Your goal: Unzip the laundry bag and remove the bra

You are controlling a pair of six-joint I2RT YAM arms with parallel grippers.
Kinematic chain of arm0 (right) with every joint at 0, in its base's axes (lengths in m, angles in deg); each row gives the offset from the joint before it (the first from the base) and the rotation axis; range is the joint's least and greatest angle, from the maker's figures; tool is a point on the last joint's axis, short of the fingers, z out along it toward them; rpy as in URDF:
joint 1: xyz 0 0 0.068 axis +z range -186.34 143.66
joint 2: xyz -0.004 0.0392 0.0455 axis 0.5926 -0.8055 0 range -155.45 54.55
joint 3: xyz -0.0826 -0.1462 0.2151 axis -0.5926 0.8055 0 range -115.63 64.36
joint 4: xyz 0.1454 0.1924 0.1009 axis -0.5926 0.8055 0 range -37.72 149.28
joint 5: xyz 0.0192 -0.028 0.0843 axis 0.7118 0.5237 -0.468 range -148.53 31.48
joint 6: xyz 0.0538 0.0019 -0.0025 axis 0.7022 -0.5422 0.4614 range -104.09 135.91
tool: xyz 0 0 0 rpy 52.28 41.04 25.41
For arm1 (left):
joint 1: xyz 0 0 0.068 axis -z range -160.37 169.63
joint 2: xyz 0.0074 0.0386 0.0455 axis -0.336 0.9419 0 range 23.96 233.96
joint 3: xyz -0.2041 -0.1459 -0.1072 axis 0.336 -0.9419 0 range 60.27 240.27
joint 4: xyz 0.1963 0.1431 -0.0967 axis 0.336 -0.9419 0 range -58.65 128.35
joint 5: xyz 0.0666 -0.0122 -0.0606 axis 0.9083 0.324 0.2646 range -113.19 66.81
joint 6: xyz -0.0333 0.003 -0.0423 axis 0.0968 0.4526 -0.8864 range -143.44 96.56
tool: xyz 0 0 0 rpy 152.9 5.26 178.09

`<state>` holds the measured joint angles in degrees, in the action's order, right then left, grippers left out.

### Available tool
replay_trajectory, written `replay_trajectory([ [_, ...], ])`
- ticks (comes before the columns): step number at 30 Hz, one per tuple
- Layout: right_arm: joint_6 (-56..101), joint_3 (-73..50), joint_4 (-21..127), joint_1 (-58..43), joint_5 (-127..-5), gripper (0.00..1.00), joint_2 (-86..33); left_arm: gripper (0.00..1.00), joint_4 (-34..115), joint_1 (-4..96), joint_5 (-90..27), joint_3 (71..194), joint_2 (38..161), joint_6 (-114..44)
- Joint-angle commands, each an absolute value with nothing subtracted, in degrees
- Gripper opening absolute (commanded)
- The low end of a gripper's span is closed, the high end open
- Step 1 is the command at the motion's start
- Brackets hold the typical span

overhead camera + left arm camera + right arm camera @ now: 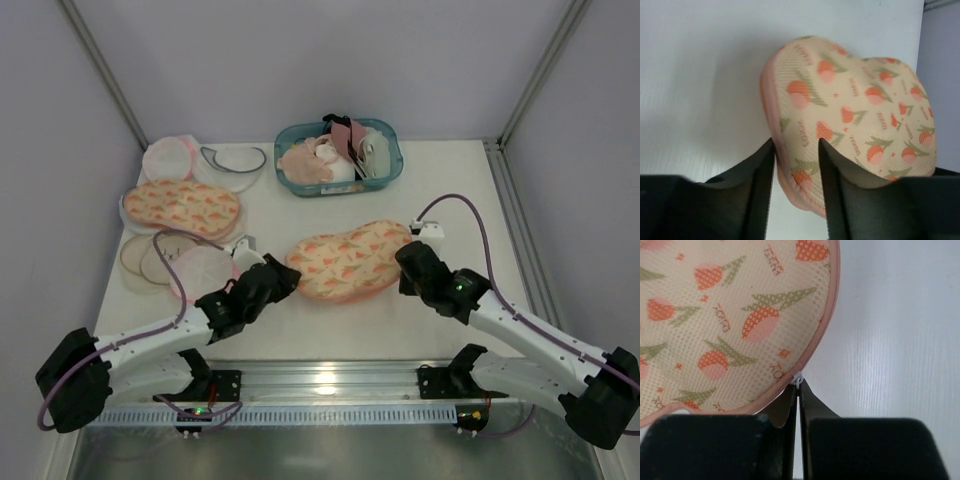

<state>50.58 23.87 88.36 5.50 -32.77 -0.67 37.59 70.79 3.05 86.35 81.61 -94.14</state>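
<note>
The peach laundry bag [350,262] with orange carrot-like print is held up over the middle of the table. My left gripper [283,277] is at its left end. In the left wrist view the fingers [760,170] are parted, with the bag's pink-edged end [850,100] between them. My right gripper [408,264] is at the bag's right end. In the right wrist view it [798,388] is shut on the small white zipper pull [798,378] at the bag's pink zipper edge [740,315]. The bra is hidden from view.
A second peach printed bag [180,207] lies at the left, with round white mesh pouches [172,156] behind it and round pads [150,258] in front. A teal basket [385,176] of pink garments stands at the back. Frame posts stand at the back corners.
</note>
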Motion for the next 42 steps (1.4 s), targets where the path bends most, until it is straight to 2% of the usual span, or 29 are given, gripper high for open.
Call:
replay_trajectory([
  [1,52.9,24.29,91.48,5.23,-28.47,0.04,3.73,0.45,49.15,69.47,0.73,90.5,86.17,-91.03],
  [2,53.08,24.55,91.91,5.14,-28.29,0.04,4.44,0.6,50.03,69.12,0.02,91.28,88.54,-90.94],
  [3,53.43,24.72,92.01,5.05,-27.94,0.04,5.06,0.79,50.56,68.94,-0.77,91.81,89.6,-91.12],
  [6,54.23,25.16,92.53,5.14,-27.94,0.04,6.56,0.94,50.13,68.94,-1.39,92.79,91.19,-92.08],
  [8,54.66,25.52,92.62,5.05,-28.11,0.04,6.73,0.98,48.46,68.94,-1.22,92.53,90.24,-93.39],
  [15,53.8,26.66,89.56,5.14,-34.78,0.04,5.68,0.99,38.53,69.55,-7.45,90.94,82.95,-100.6],
  [21,52.29,31.75,74.27,5.23,-61.73,0.04,3.93,1.0,35.27,74.73,-10.7,87.17,76.79,-107.8],
  [28,55.53,36.06,52.76,5.67,-81.8,0.04,-2.92,1.0,43.35,77.02,-15.63,81.54,76.34,-116.34],
  [34,57.3,36.68,41.4,5.67,-89.1,0.04,-8.38,0.99,44.75,77.46,-12.47,81.8,76.17,-117.22],
  [42,57.3,36.5,37.34,7.51,-91.22,0.04,-11.9,0.99,50.3,77.46,-9.74,83.38,84.23,-118.27],
])
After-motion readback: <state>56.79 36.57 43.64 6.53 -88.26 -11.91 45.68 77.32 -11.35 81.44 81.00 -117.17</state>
